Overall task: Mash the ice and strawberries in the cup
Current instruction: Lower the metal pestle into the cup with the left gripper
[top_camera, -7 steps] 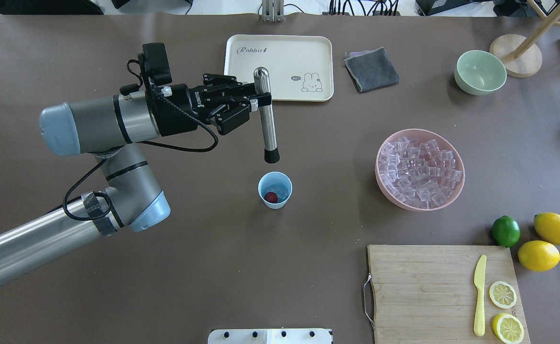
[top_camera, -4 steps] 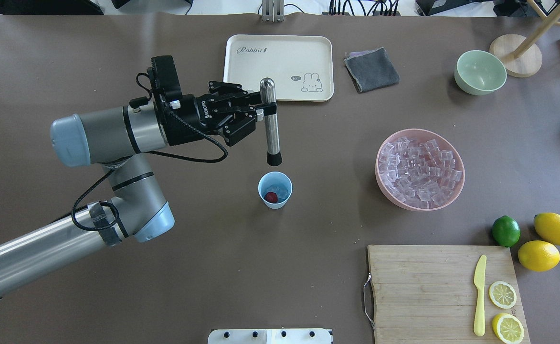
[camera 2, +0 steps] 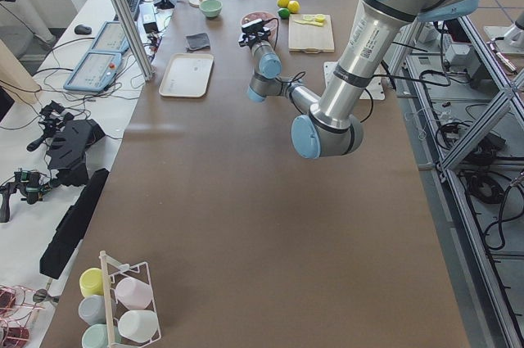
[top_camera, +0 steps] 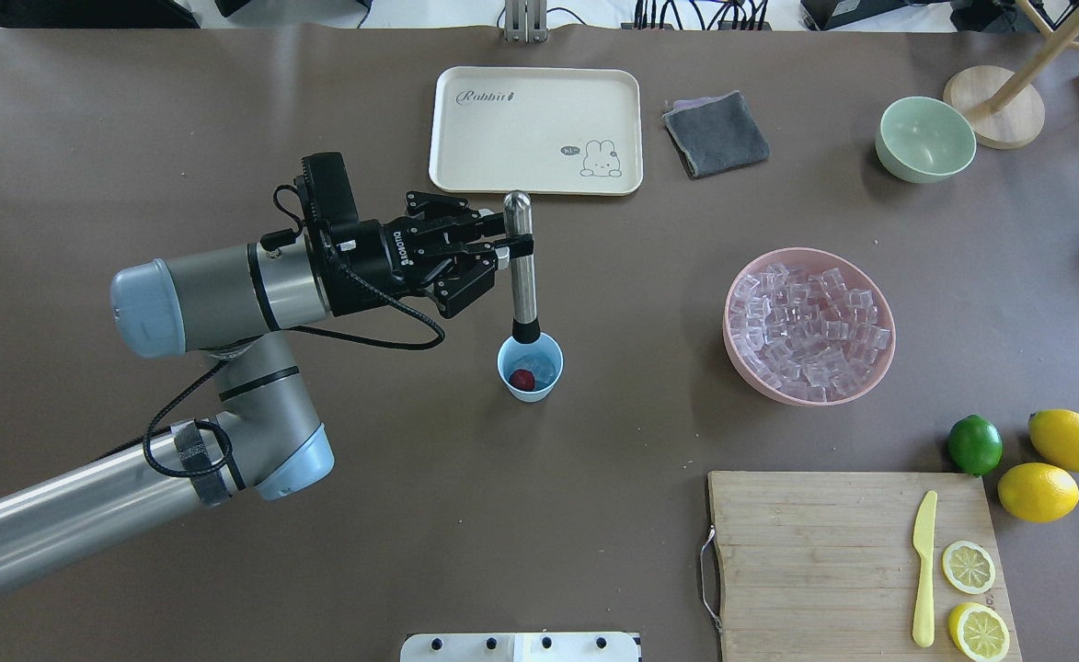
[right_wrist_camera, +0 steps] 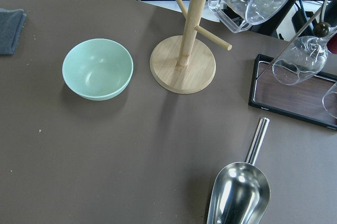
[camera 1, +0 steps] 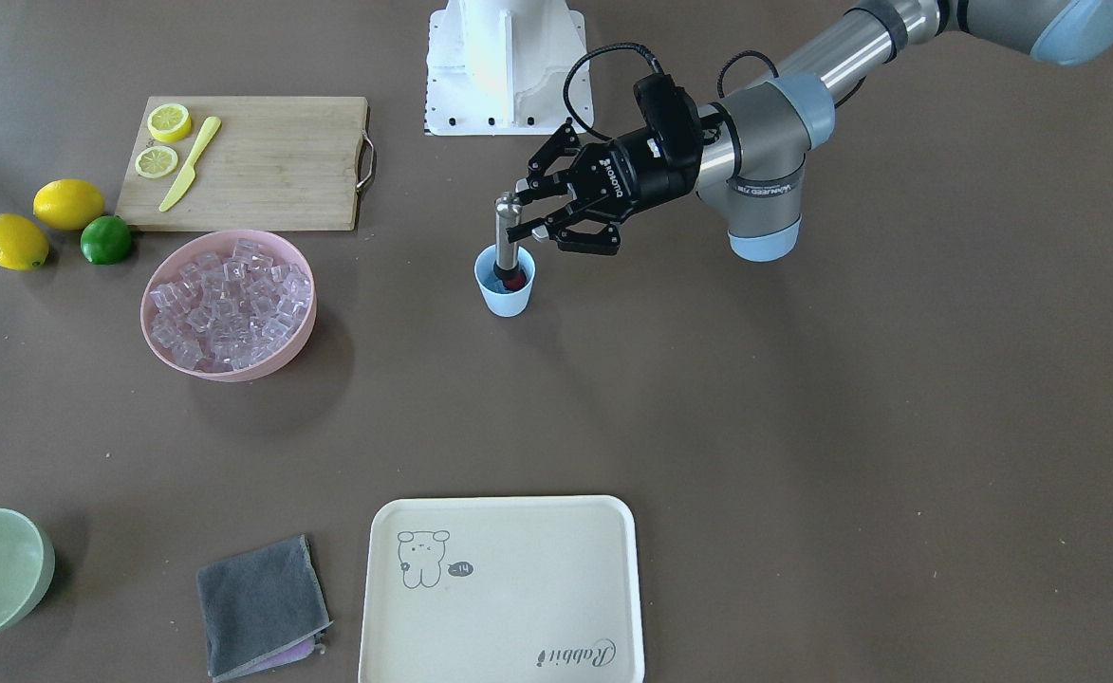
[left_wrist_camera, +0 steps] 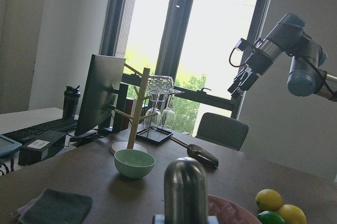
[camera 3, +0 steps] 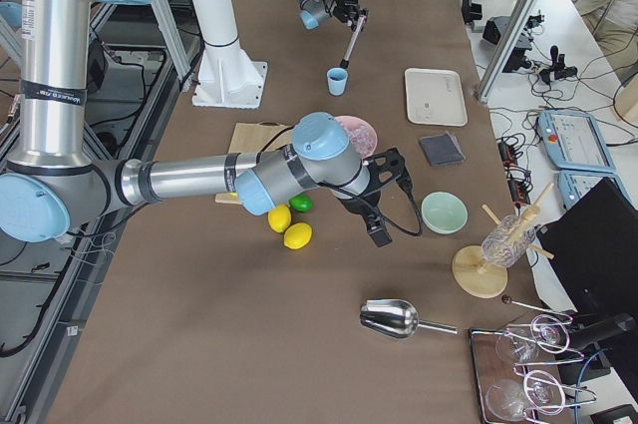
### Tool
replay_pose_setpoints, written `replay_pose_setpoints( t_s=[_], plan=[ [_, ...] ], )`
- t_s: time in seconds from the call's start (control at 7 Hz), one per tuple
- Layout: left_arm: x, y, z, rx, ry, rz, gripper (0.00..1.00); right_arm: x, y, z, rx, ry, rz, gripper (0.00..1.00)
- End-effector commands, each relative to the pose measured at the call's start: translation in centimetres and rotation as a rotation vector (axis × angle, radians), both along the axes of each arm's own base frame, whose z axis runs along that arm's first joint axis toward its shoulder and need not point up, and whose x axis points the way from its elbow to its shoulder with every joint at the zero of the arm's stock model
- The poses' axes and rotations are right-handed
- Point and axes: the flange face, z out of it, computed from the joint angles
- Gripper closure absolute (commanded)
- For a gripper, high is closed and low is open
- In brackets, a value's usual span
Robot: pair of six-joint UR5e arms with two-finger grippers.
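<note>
The small light-blue cup (top_camera: 506, 370) stands on the brown desk (top_camera: 594, 552) near the middle of the overhead view. In it lie one red strawberry (top_camera: 522, 378) and some clear ice (top_camera: 543, 368). The left gripper (top_camera: 510, 249) is clenched on a metal masher (top_camera: 522, 276), near the top of its shaft. The black lower end of the masher is at the mouth of the cup, and I cannot tell if it touches the fruit.

To the right of the cup, well apart, a pink bowl (top_camera: 740, 368) is filled with a heap of ice cubes (top_camera: 810, 331). A pale green bowl (top_camera: 925, 140) is at the upper right. At the lower right a wooden board (top_camera: 806, 561) carries two lemon halves (top_camera: 969, 566) and a yellow knife (top_camera: 924, 568).

The cream tray (top_camera: 447, 138) at the top centre has the word "Rabbit" and a small drawn rabbit with a tiny label beside it. On the body of the left gripper the white letters read "ROBOTIQ".

The right gripper (camera 3: 379, 236) shows in the side view from the right, above the desk near the lemons (camera 3: 297, 235). It is released.
</note>
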Motion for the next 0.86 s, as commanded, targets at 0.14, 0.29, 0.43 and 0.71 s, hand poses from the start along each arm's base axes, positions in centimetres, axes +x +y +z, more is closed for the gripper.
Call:
replay_pose_setpoints(
  t_s=[0.14, 0.29, 0.43, 0.71],
  plan=[
    [0.5, 0.5, 0.0, -0.012, 0.008, -0.005, 1.0, 0.0, 0.3, 0.3, -0.006, 0.0, 0.0, 0.0],
    [0.9, 1.1, 0.4, -0.014, 0.006, 0.006, 1.0, 0.0, 0.3, 0.3, -0.006, -0.002, -0.001, 0.0],
    [1.6, 1.8, 0.3, -0.025, 0.016, 0.005, 1.0, 0.0, 0.3, 0.3, -0.006, -0.002, -0.001, 0.0],
    [1.9, 2.1, 0.6, -0.028, 0.012, 0.011, 1.0, 0.0, 0.3, 0.4, -0.009, -0.003, -0.002, 0.0]
  ],
)
